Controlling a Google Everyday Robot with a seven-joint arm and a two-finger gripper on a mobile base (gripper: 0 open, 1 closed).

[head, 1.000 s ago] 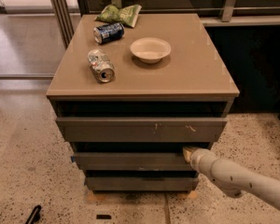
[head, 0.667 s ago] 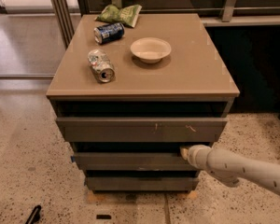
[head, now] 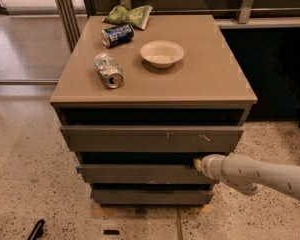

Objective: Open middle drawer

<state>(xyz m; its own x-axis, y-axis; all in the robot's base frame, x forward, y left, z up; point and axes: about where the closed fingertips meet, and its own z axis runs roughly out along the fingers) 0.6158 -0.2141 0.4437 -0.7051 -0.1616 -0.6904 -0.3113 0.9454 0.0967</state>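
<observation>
The drawer cabinet (head: pixel 200 79) is seen mid-scene, its middle drawer (head: pixel 140 174) running left to right beneath the scratched top drawer front (head: pixel 150 139). The gripper (head: pixel 198 163) is placed at that drawer's right upper edge, and whether it is wide or narrow cannot be told. The paper bowl (head: pixel 161 53), crushed can (head: pixel 108 70) and blue can (head: pixel 117 35) on top are judged clear of a nearward pull.

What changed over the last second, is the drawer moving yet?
The gripper stayed at the top right corner of the middle drawer, and the arm behind it levelled out. Whether it has taken hold cannot be seen. The drawer front has not visibly come out. The bowl, crushed can, blue can and green bag stayed put.
</observation>
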